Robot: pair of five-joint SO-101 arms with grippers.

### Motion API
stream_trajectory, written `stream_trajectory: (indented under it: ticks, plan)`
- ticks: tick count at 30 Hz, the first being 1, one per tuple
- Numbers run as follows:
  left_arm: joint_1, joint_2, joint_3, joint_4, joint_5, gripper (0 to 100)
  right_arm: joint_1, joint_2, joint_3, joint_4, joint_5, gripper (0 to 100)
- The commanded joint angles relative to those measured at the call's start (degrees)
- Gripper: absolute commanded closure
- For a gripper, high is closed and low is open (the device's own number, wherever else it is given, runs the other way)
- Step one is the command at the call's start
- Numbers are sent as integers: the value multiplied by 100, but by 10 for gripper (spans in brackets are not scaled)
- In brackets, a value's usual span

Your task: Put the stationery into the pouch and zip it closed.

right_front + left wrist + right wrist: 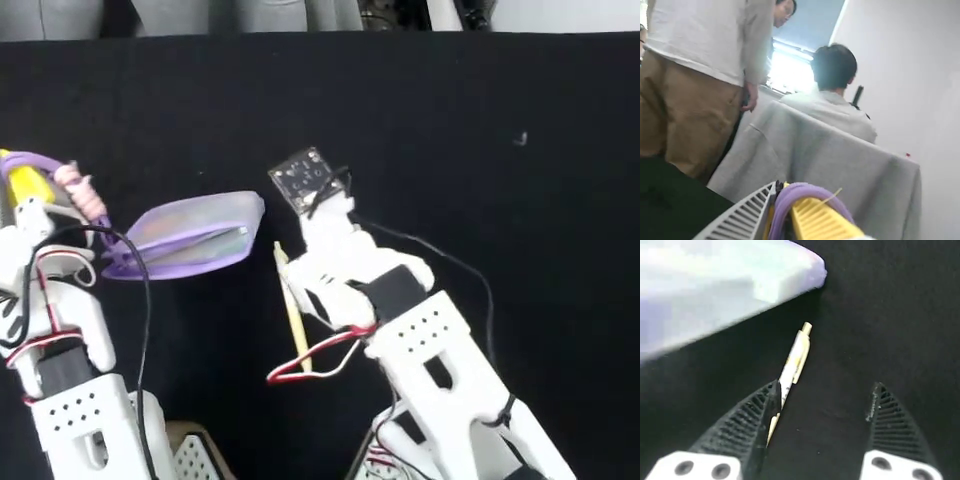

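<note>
- Your right tool (825, 387) has its two fingers spread wide apart and grips nothing; it sits low over the black counter (500, 200).
- The pen (796, 352) lies flat on the counter right at this tool; its near part runs in under the tip of one finger (762, 410), at the edge of the gap rather than in the middle; you cannot tell whether finger and pen touch.
- The pen's clip end points away from the tool, toward the pouch (715, 290); the pouch's pale lilac corner lies just past that end, near but apart from it.
- From above, the pen (293, 310) runs alongside the right arm's white body; the pouch (195, 235) lies ahead of the tool and off to one side.
- Your left tool (35, 190) is well apart from the right one, at the pouch's far end; it is clamped on the pouch's purple loop (805, 192), which sits between the ribbed finger and the yellow jaw; the pouch stretches from this tool toward the pen.
</note>
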Motion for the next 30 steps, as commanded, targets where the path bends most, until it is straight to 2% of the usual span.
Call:
stream_trajectory:
  ticks: [1, 7, 10, 14, 21, 30]
  plan:
    - [-470, -26, -470, -149, 70, 970, 378, -163, 418, -607, -9, 727]
    - [-1095, 18, -558, -149, 703, 970, 193, -163, 1323, -1811, -475, 727]
    - [-1218, 9, -567, -149, 738, 970, -132, -92, 1420, -1960, -598, 727]
    - [-1209, 9, -532, -149, 738, 970, -220, 541, 1130, -2110, -624, 727]
    - [-1182, 9, -523, -141, 747, 970, -220, 2703, 31, -2154, -853, 727]
    - [-690, -26, -497, -114, 721, 970, -229, 4312, -1024, -2110, -853, 727]
